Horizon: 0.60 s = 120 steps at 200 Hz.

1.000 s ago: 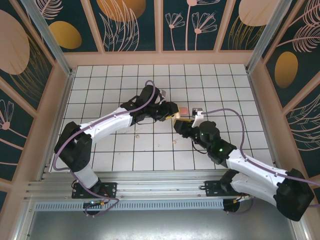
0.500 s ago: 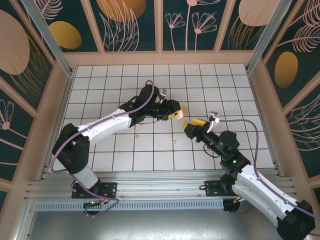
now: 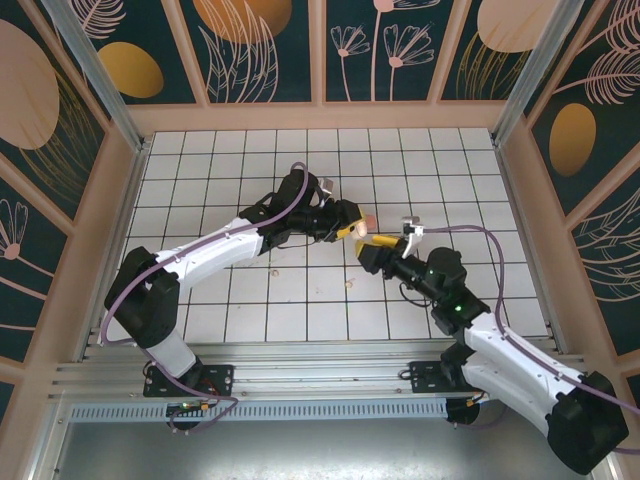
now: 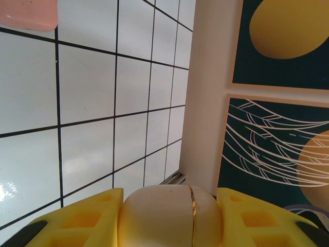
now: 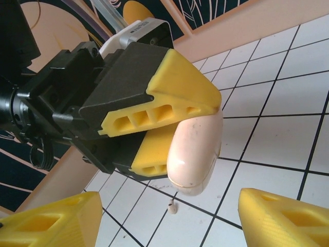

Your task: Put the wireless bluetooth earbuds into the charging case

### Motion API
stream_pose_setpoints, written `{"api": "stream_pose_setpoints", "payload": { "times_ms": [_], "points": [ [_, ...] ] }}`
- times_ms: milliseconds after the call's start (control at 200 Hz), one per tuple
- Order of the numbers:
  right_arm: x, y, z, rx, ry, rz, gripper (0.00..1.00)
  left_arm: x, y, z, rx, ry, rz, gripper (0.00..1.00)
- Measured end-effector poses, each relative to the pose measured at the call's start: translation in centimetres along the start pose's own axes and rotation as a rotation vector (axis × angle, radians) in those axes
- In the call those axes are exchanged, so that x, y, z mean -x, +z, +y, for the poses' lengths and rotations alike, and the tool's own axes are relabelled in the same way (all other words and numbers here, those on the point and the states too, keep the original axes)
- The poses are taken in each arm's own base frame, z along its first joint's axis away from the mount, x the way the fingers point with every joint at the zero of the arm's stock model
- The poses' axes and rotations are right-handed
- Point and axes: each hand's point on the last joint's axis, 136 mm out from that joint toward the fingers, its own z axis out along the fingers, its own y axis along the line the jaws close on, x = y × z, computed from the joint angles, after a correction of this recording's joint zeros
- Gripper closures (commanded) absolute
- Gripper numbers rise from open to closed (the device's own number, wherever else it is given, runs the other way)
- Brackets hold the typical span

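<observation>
My left gripper (image 3: 348, 226) is shut on the charging case (image 4: 167, 216), a cream pebble with a thin gold seam, closed and held above the tiles. From the right wrist the case (image 5: 198, 154) hangs between the left gripper's yellow fingers (image 5: 175, 85). My right gripper (image 5: 169, 226) stands open just in front of and below the case, nothing between its jaws; from above it (image 3: 375, 243) sits right of the left gripper. One tiny cream earbud (image 5: 172, 207) lies on the tiles under the case. Small cream specks, likely earbuds (image 3: 350, 283), (image 3: 275, 268), lie on the floor nearer the arms.
A salmon-pink pebble-shaped case (image 3: 370, 218) lies on the tiles just beyond the two grippers; its edge (image 4: 25, 13) shows in the left wrist view. The white tiled floor (image 3: 220, 170) is fenced by peach walls (image 3: 320, 117) on three sides.
My right gripper opened, drew back to the right away from the case, then came partway back toward it. The left arm has barely moved and keeps the case.
</observation>
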Motion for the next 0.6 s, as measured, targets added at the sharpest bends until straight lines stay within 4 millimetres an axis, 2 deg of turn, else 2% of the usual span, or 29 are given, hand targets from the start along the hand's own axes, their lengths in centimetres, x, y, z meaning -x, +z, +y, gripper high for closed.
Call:
{"api": "stream_pose_setpoints", "payload": {
  "times_ms": [155, 330, 601],
  "points": [
    [-0.1, 1.0, -0.5, -0.016, -0.001, 0.019, 0.37, 0.0, 0.0, -0.1, -0.006, 0.002, -0.002, 0.77],
    [0.2, 1.5, -0.5, -0.021, -0.02, 0.019, 0.51, -0.1, 0.1, 0.0, -0.011, -0.002, 0.003, 0.77],
    [0.2, 2.0, -0.9, -0.035, -0.022, 0.024, 0.66, -0.1, 0.1, -0.1, -0.015, -0.008, 0.007, 0.76]
  ]
}}
